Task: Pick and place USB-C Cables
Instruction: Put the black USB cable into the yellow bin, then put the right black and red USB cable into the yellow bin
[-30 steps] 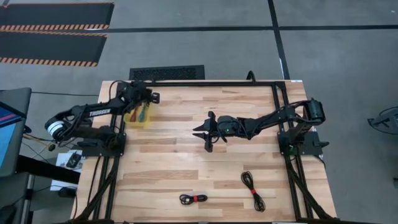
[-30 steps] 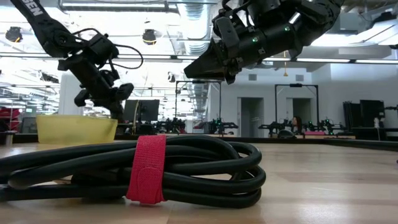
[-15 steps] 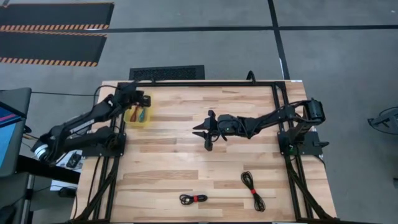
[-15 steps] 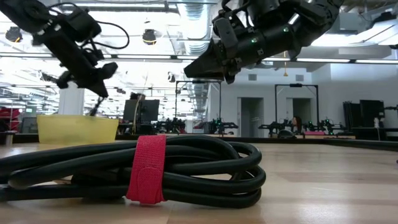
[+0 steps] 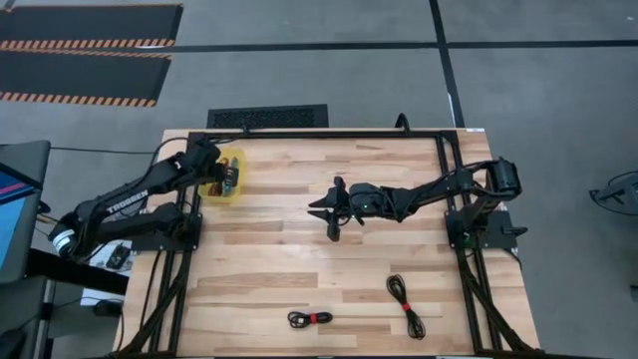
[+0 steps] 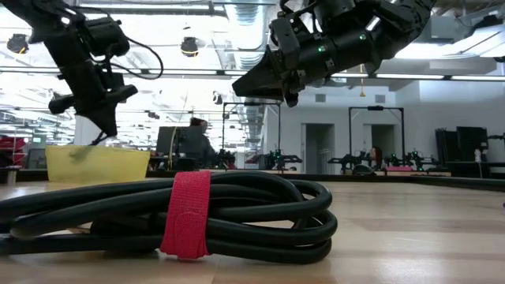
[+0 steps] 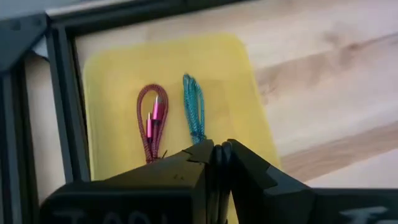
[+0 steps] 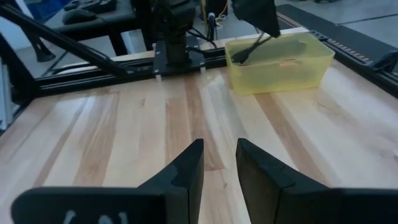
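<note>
At the counter's (image 5: 299,199) far left corner, the yellow bin (image 7: 249,112) already holds the maroon-red cable (image 7: 151,121) and the teal-blue cable (image 7: 194,109), lying side by side on its floor. The left end effector (image 7: 214,152) hangs over the bin with its fingers closed on a thin black cable that hangs down into it. By my judgement, two of the cables are placed.

The right end effector (image 8: 217,158) hovers over the counter's middle, fingers a little apart and empty.

Two black cables with red ties remain near the front edge: one (image 5: 310,319) left of the other (image 5: 405,303), well apart from the bin. These are still to be picked.

The plain black cable is still in the left end effector's grip, over the bin.
</note>
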### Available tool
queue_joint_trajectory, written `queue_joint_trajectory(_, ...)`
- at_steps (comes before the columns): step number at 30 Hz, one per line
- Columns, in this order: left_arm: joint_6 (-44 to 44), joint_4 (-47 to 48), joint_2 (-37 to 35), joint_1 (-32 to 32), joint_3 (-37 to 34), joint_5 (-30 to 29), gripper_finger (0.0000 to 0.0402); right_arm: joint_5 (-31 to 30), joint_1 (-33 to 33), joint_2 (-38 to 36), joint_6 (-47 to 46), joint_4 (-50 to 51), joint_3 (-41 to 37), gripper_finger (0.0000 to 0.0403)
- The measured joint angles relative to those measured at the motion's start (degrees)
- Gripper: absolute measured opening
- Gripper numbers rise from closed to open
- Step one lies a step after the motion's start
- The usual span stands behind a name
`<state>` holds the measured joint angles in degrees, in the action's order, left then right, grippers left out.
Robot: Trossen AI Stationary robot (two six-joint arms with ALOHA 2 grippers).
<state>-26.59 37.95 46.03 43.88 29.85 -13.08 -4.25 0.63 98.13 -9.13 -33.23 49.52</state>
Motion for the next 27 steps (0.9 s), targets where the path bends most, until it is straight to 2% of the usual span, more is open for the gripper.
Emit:
queue_joint_trajectory(5, -0.6, -0.1, 3.4, 0.0, 0.0, -0.9, 0.0059, 0.0, -1.4, 0.0, 0.0, -0.1, 0.0, 0.0118)
queue_joint_trajectory(10, 0.3, -2.9, 3.6, 0.0, 0.0, -4.3, 0.0093, 0.0, -2.3, 0.0, 0.3, -0.5, 0.0, 0.0118)
queue_joint_trajectory(15, 5.3, -10.8, 1.1, -1.9, 0.0, -1.3, 0.0115, 0.0, -2.2, 0.0, 0.4, -0.3, 0.0, 0.0118)
queue_joint_trajectory(17, 7.8, -14.4, -0.1, -4.8, 0.0, 1.1, 0.0118, 0.0, -2.2, 0.3, 0.5, -0.2, 0.0, 0.0118)
queue_joint_trajectory(20, 9.6, -21.9, -1.4, -12.2, -1.7, 1.7, 0.0119, 0.3, -2.9, 0.5, 0.2, 2.3, 0.0, 0.0118)
queue_joint_trajectory(24, 11.7, -38.3, -1.8, -24.2, -8.6, 1.4, 0.0119, 0.5, -5.4, 0.5, -0.1, 7.2, 0.0, 0.0119)
queue_joint_trajectory(27, 14.0, -54.1, -1.1, -32.6, -14.5, 0.0, 0.0119, -1.9, -7.5, 0.5, -2.9, 10.9, 0.0, 0.0119)
